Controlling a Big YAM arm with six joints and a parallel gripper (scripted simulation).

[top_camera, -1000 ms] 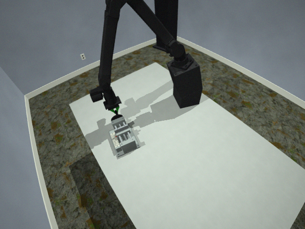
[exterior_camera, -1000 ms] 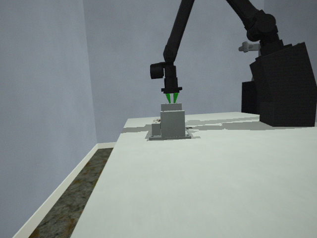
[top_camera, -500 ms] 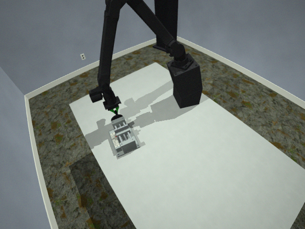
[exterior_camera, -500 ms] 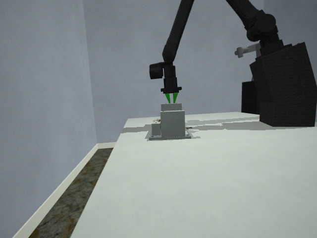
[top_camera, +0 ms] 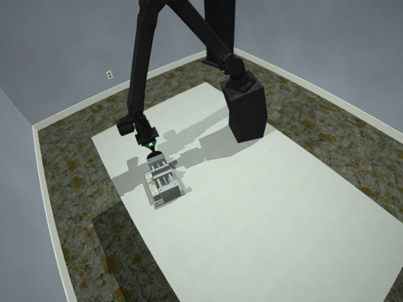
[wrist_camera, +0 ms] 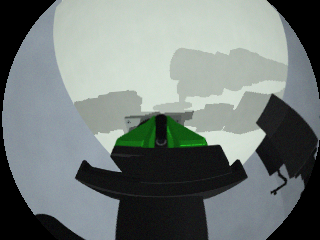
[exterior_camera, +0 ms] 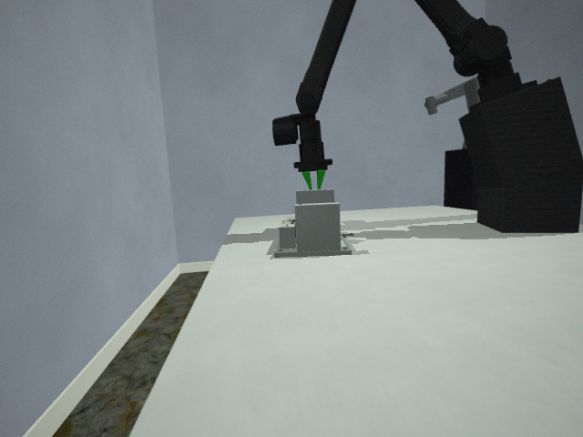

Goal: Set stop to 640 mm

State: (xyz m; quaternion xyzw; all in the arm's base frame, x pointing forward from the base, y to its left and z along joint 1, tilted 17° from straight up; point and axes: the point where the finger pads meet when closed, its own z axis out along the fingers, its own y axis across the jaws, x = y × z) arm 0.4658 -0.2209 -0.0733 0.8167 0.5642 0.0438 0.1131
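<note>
A small grey stop fixture [top_camera: 164,182] stands on a base plate on the white table, with a scale strip and a red pointer [top_camera: 152,179] along its left side. Its black handwheel [top_camera: 155,154] sits at the far end. My gripper [top_camera: 150,147] with green fingers comes down from above and is shut on the handwheel's handle. In the exterior view the fingers [exterior_camera: 313,182] reach down behind the fixture's grey block [exterior_camera: 317,220], and the handwheel is hidden. In the wrist view the green fingers close on a dark knob; the scale is too small to read.
The arm's black base block [top_camera: 246,109] stands at the far side of the table. The table's left edge [exterior_camera: 207,282] drops to a mottled floor. A wall rises close behind and to the left of the fixture.
</note>
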